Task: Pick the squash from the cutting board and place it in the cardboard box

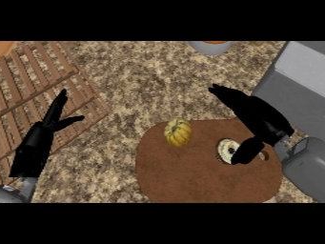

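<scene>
Yellow squash (178, 132) sits on cutting board (193, 176); right hand (259, 119) open, no writing.

You have one squash (178, 132), one cutting board (193, 176), one slatted crate (24, 95), one bowl (211, 46) and two hands (42, 138) (259, 119).

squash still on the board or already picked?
On the board. The squash lies on the brown cutting board, uncovered; the right robot hand is open beside it, not touching.

The squash (178, 132) is small, yellow and ribbed, and lies on the upper left part of the round brown cutting board (193, 176). No hand touches it.
</scene>
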Robot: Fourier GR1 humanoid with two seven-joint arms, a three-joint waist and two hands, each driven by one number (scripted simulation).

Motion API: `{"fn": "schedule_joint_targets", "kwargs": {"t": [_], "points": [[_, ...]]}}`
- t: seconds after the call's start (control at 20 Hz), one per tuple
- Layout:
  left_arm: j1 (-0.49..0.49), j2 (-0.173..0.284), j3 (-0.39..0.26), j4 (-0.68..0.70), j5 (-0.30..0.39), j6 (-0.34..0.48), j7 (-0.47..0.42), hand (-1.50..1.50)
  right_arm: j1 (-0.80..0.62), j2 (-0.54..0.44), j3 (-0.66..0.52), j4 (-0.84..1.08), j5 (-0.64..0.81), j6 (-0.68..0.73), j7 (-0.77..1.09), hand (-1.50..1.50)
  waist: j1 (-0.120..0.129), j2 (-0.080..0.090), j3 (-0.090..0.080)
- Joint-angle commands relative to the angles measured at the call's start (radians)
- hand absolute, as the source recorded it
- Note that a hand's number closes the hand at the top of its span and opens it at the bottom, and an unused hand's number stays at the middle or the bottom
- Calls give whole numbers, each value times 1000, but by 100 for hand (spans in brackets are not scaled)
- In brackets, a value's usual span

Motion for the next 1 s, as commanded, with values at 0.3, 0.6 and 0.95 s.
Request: {"fn": "schedule_joint_targets", "kwargs": {"t": [0.3,0.6,0.95], "points": [[3,88,88,151,-41,52,61,0,-225,27,120,88,-20,392,281,-150,50,23,-13],[-3,78,93,166,-47,62,66,0,-300,162,132,176,-97,530,423,-150,25,20,-10],[6,75,84,169,-55,64,62,0,-400,304,142,317,-92,592,509,-150,23,24,-9]]}}
